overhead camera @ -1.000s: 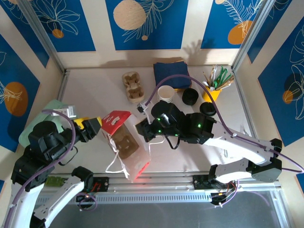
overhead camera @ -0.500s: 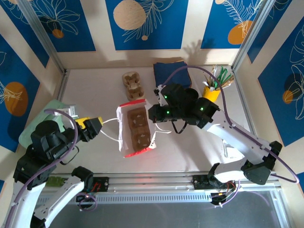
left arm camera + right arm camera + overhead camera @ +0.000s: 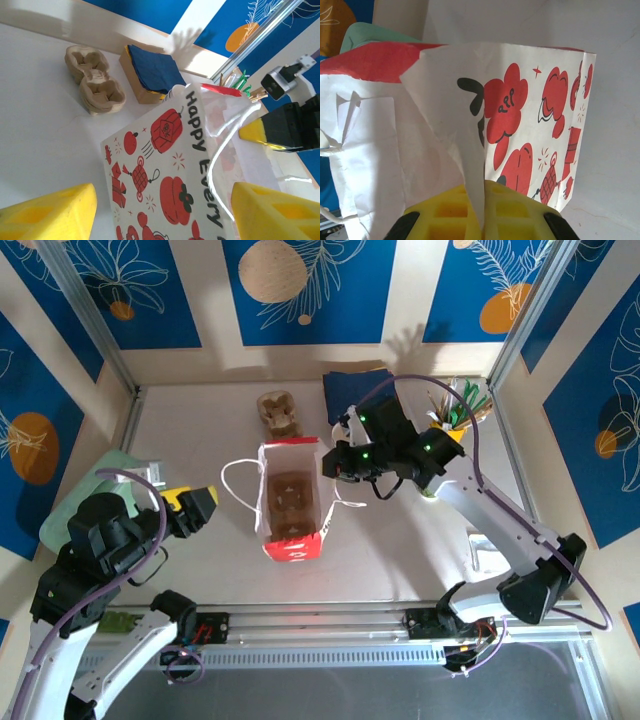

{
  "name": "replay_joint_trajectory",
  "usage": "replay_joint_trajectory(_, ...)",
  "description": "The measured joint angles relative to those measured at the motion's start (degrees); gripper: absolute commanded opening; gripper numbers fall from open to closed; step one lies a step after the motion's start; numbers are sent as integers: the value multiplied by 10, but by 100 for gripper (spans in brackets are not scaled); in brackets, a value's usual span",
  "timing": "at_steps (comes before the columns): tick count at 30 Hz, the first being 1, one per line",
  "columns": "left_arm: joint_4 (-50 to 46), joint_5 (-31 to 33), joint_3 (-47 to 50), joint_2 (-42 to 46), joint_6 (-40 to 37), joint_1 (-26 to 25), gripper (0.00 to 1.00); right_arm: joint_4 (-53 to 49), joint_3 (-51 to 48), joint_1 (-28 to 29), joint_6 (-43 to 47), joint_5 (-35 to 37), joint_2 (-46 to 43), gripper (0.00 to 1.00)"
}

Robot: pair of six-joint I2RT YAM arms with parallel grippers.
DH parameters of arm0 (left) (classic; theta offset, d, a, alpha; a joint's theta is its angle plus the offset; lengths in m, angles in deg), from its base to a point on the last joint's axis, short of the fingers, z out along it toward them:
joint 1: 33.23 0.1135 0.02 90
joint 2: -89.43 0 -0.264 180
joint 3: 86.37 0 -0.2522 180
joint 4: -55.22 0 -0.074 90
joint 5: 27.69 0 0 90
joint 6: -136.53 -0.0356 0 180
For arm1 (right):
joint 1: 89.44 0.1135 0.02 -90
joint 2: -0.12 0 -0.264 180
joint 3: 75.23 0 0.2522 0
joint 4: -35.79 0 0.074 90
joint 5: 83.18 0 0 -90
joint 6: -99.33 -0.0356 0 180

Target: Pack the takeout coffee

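The left gripper (image 3: 197,508) is held high at the near left, fingers apart, just beside the upright printed paper bag (image 3: 293,547) — its right rim is clamped by the right gripper (image 3: 335,466), arm stretched forward, wrist turned left. The takeout coffee's place cannot be told.

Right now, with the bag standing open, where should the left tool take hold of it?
On the bag, I'd pinch the top edge of its left wall, coming in from the left. It stands upright with its mouth open, the right tool is shut on the opposite wall, and the open left tool faces that free side.
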Motion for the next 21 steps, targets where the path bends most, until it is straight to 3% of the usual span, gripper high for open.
replay_joint_trajectory(21, -1, 2, 1, 7, 0, 0, 72, 9, 17, -80, 42, -83, 87, 0)
